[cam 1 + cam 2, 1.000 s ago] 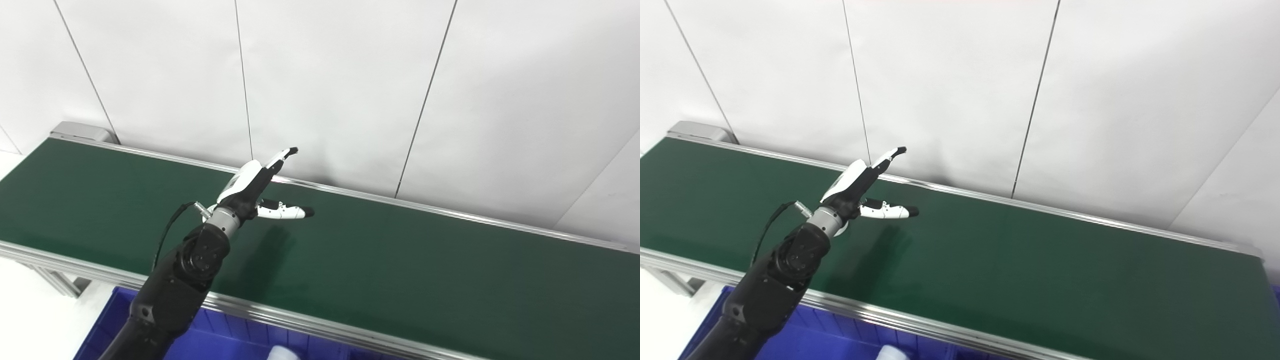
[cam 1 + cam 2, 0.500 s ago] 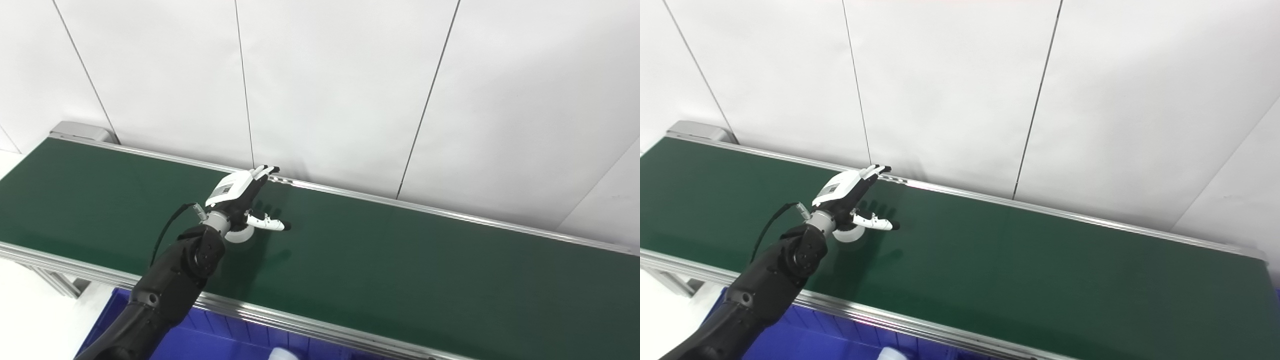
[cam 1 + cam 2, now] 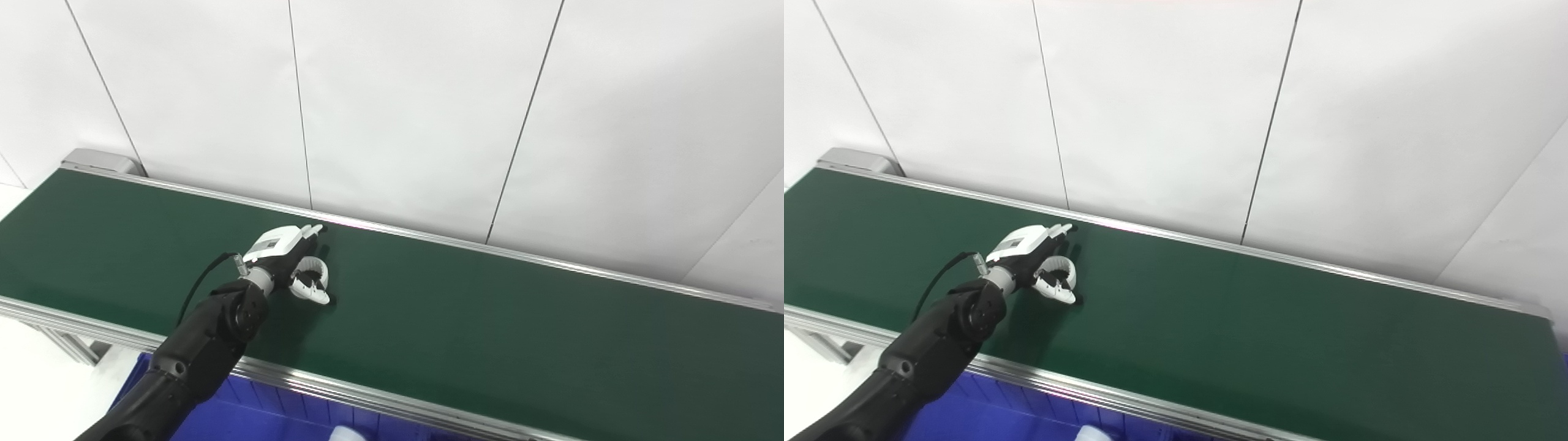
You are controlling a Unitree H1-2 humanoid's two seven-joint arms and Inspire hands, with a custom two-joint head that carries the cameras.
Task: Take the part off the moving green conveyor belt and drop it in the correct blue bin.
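Left eye view: the left robot hand (image 3: 288, 260) lies low on the green conveyor belt (image 3: 490, 318) near its far edge, fingers and thumb curled around a white ring-shaped part (image 3: 309, 280); whether it truly grips it I cannot tell. A blue bin (image 3: 269, 416) sits below the belt's near edge, a white object (image 3: 346, 433) inside.

Right eye view: the belt is bare to the right of the hand (image 3: 1032, 260) up to its right end. The part (image 3: 1058, 280) rests on the belt. The right robot hand is out of sight.
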